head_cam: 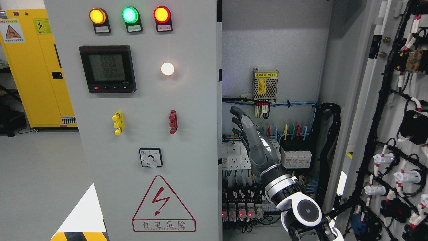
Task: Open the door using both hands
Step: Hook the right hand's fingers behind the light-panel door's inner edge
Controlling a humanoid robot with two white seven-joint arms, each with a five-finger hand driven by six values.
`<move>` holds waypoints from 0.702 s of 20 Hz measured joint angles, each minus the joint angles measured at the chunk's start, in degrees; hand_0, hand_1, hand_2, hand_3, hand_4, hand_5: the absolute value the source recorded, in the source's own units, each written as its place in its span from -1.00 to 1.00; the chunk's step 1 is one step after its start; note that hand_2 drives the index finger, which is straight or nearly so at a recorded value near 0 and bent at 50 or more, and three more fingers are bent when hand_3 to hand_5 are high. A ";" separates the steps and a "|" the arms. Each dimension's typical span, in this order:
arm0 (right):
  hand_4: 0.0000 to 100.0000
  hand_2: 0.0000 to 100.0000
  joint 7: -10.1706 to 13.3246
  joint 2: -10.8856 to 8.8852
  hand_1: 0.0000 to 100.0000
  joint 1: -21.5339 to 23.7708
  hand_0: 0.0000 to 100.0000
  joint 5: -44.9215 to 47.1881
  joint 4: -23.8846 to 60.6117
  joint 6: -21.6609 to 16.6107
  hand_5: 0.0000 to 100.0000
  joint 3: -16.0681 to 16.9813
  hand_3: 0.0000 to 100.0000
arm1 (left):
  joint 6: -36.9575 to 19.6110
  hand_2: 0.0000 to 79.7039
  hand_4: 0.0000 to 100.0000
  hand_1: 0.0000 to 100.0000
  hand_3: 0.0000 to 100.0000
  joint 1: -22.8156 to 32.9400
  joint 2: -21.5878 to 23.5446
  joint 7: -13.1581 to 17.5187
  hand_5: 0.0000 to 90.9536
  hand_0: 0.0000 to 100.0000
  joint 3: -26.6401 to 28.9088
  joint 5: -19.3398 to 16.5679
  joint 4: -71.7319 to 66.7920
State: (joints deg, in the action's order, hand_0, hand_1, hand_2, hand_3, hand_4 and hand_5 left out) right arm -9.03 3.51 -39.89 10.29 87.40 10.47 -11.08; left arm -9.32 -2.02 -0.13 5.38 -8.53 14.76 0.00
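Opening underway — right door (384, 117) already swung wide, left door (150, 134) shut | right hand (249, 134) raised, fingers loosely extended, nothing held, beside left door's inner edge | next: edge to be hooked, pulled outward — left hand unseen.

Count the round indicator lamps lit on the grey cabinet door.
4: amber lamp, green lamp and red lamp in the top row; white lamp beside the black digital meter.
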 measured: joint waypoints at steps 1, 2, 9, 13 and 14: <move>-1.00 -1.00 -0.38 -0.09 -1.00 -0.09 -0.51 0.65 -0.24 0.08 -1.00 0.00 -1.00 | 0.00 -1.00 -1.00 -1.00 -1.00 0.00 0.01 0.00 -1.00 -1.00 0.00 0.00 0.00; -1.00 -1.00 -0.91 -0.16 -1.00 -0.22 -0.51 1.33 -0.43 0.15 -1.00 0.02 -1.00 | 0.00 -1.00 -1.00 -1.00 -1.00 0.00 0.02 0.00 -1.00 -1.00 0.00 0.00 0.00; -1.00 -1.00 -3.61 -1.43 -1.00 -1.55 -0.51 5.23 -1.96 0.32 -1.00 0.32 -1.00 | 0.00 -1.00 -1.00 -1.00 -1.00 0.00 0.08 0.00 -1.00 -1.00 0.00 0.00 0.00; -1.00 -1.00 -4.91 -2.08 -1.00 -2.02 -0.51 7.20 -2.71 0.33 -1.00 0.48 -1.00 | 0.00 -1.00 -1.00 -1.00 -1.00 0.00 0.09 0.00 -1.00 -1.00 0.00 0.00 0.00; -1.00 -1.00 -5.16 -2.20 -1.00 -2.15 -0.51 7.51 -2.92 0.34 -1.00 0.50 -1.00 | 0.00 -1.00 -1.00 -1.00 -1.00 0.00 0.09 0.00 -1.00 -1.00 0.00 0.00 0.00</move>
State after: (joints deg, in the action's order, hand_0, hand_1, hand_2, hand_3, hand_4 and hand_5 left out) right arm -14.20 1.31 -42.04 17.80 84.48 10.81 -10.57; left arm -9.32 -2.02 -0.04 5.39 -8.53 14.76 0.00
